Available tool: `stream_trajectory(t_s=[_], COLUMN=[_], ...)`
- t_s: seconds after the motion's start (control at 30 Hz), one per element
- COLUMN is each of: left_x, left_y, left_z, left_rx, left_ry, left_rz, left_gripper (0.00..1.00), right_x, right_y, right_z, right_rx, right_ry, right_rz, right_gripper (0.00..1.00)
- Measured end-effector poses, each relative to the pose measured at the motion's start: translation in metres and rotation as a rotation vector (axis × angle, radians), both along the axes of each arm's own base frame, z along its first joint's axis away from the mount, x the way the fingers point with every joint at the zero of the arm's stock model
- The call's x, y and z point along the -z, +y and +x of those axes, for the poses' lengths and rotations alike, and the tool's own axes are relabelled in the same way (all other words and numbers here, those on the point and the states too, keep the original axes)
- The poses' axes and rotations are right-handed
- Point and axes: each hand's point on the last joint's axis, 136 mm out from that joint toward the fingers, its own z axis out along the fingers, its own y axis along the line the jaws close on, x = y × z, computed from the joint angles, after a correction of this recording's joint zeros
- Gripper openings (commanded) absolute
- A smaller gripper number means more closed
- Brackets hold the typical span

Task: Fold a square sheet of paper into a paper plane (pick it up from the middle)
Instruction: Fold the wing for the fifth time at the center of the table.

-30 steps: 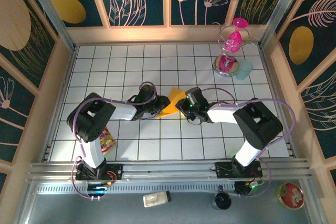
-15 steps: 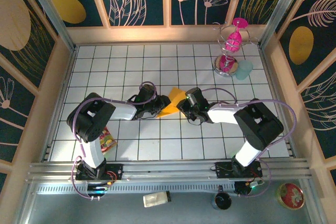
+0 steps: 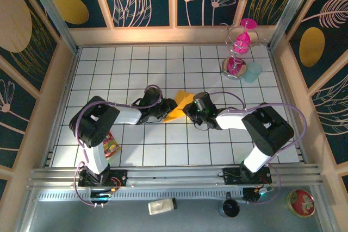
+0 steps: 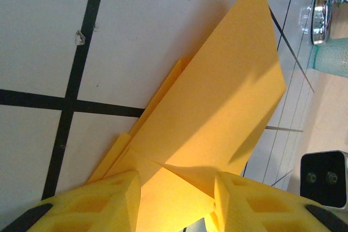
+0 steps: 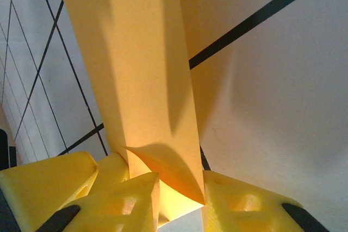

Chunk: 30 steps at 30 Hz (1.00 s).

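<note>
While both arms meet at the middle of the table [image 3: 125, 69], each claw works one end of the sheet of paper [image 3: 178, 106].

- Left claw [image 3: 162, 113]: in its wrist view the claw [image 4: 176, 188] stands part-way open, with the near end of the sheet [image 4: 217, 107] lying in the gap. I cannot tell whether the fingers [image 4: 117, 194] press on it.
- Right claw [image 3: 190, 110]: in its wrist view the claw [image 5: 179, 199] is drawn nearly closed, with a curled flap of the sheet [image 5: 141, 69] nipped between the fingers [image 5: 234, 205]. A tall panel of paper rises away from it.
- Sheet: it sits between the two claws on the white tiles at mid-table. It is no longer a flat square. The left wrist view shows stacked layers, diagonal creases and one pointed corner at the far end.

Judgement on progress: the early folds look done, with the corners brought in and a point formed. The shape is broader than a dart, so the final narrowing and wing folds appear to be left, along with pressing the creases flat.

The snack packet [image 3: 110, 146] lies well apart by the left base, and the pink glass stand [image 3: 239, 52] is in the far right corner.
</note>
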Motion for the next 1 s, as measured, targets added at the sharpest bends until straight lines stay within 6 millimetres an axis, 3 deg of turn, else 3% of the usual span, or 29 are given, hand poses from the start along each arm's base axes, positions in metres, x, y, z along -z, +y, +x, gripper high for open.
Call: stream_trajectory(t_s=[0.43, 0.7, 1.0], left_x=[-0.002, -0.008, -0.058], left_y=[0.003, 0.014, 0.022], left_z=[0.002, 0.007, 0.014], left_rx=[-0.001, 0.020, 0.163], left_ry=[0.003, -0.032, -0.333], left_rz=[-0.012, 0.020, 0.130], left_gripper=[0.45, 0.51, 0.61], right_x=[-0.006, -0.025, -0.037], right_y=[0.004, 0.006, -0.004], right_z=[0.002, 0.005, 0.015], right_rx=[-0.013, -0.028, -0.015], right_ry=[-0.030, -0.084, -0.071], right_rz=[0.032, 0.051, 0.116], right_gripper=[0.09, 0.02, 0.02])
